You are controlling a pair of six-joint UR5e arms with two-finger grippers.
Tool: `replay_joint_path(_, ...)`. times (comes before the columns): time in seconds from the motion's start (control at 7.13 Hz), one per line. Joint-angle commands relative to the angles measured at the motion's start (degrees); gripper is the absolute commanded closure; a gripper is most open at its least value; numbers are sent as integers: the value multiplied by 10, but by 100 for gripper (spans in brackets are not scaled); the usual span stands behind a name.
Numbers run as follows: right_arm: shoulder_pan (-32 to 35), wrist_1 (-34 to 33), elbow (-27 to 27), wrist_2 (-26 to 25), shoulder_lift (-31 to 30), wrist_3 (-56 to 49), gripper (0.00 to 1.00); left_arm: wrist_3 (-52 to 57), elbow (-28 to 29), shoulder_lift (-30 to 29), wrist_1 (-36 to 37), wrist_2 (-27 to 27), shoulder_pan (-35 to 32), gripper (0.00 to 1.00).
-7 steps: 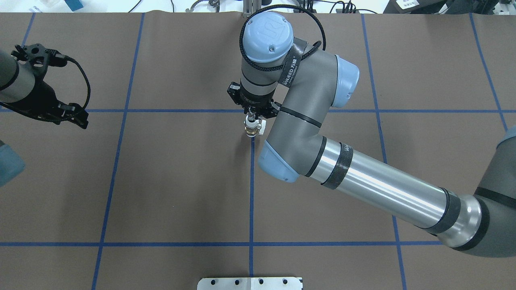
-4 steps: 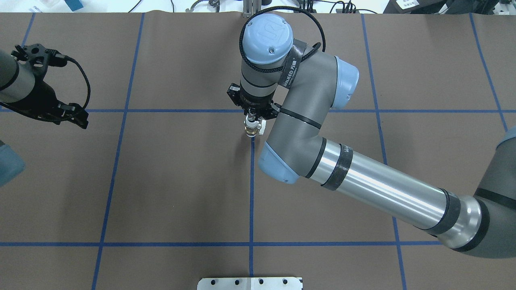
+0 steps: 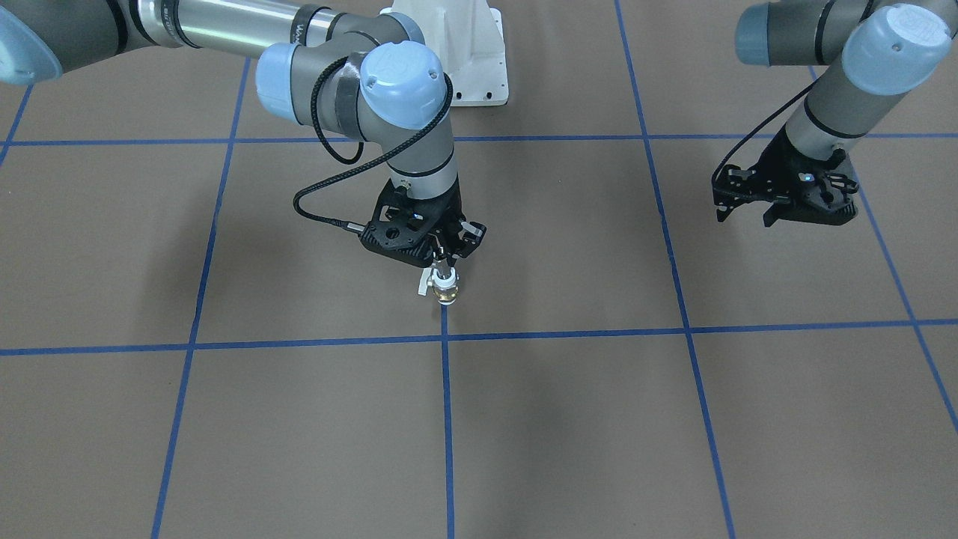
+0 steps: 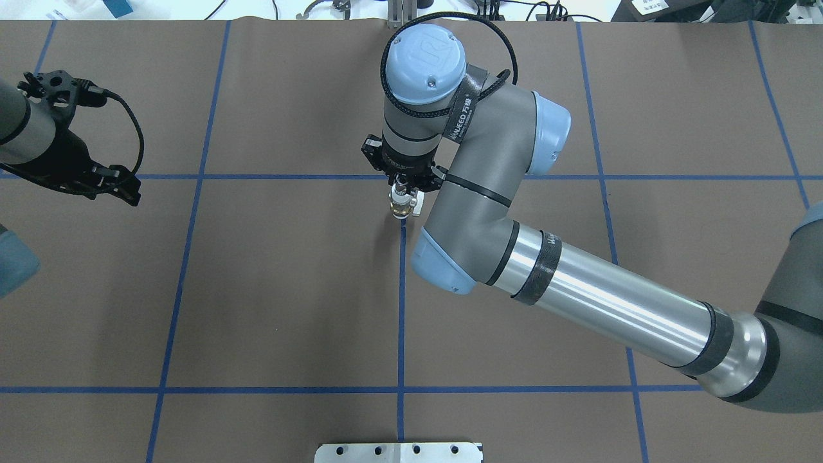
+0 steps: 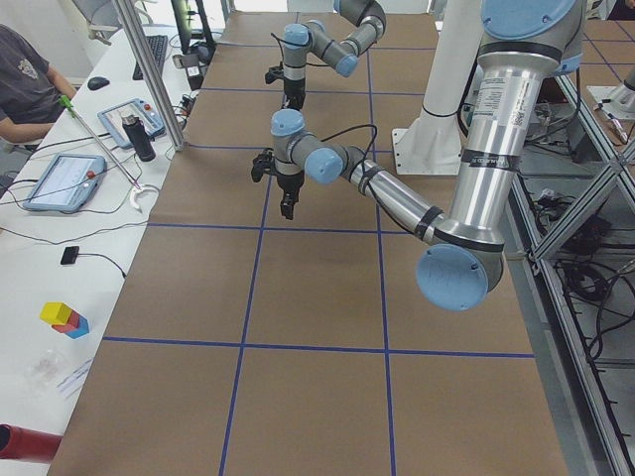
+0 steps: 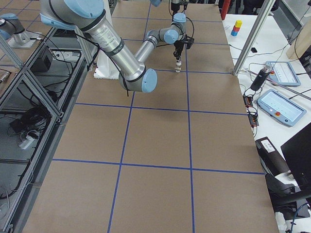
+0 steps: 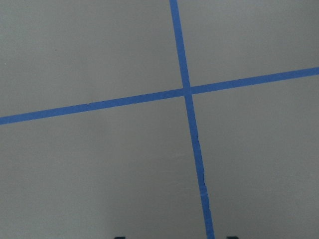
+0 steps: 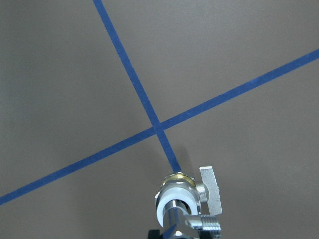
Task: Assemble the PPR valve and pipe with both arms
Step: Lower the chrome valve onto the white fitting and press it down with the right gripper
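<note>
Since a second ago the right arm [image 4: 598, 302] has held still with its load, and the left arm [image 3: 831, 105] has stayed where it was. From the right wrist camera I see the PPR valve [image 8: 182, 191] end-on: a white socket [image 8: 175, 199], a brass ring past it and a pale grey lever [image 8: 209, 183] sticking out to one side. The silvery pipe [image 8: 172, 223] sits in that socket. The right gripper [image 3: 441, 258] points straight down, its fingers closed tight on the pipe end, so the valve hangs directly beneath the fingertips. It hangs low over the brown mat [image 4: 270, 289], on the blue tape [image 4: 401, 308] line just on the robot's side of a crossing. I can't tell whether it touches the mat. The left gripper [image 3: 745, 215] hovers well off to the side, fingers spread wide and holding nothing. A black cable [image 3: 329, 195] loops beside the right wrist, and the white pedestal [image 3: 468, 52] stands behind it. From overhead, the wrist itself hides most of the right gripper.
</note>
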Motion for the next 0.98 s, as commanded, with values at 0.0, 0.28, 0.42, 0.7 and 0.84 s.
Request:
replay_joint_path(0.0, 1, 0, -2, -1, 1, -1, 100, 0, 0, 0, 0, 0, 0, 26)
replay_joint_path(0.28, 1, 0, -6, -1, 2, -1, 100, 0, 0, 0, 0, 0, 0, 26)
replay_joint_path(0.42, 1, 1, -8, -1, 3, 0, 100, 0, 0, 0, 0, 0, 0, 26)
replay_joint_path(0.7, 1, 1, -8, -1, 3, 1, 76, 0, 0, 0, 0, 0, 0, 26)
replay_joint_path(0.84, 1, 1, -8, -1, 3, 1, 71, 0, 0, 0, 0, 0, 0, 26)
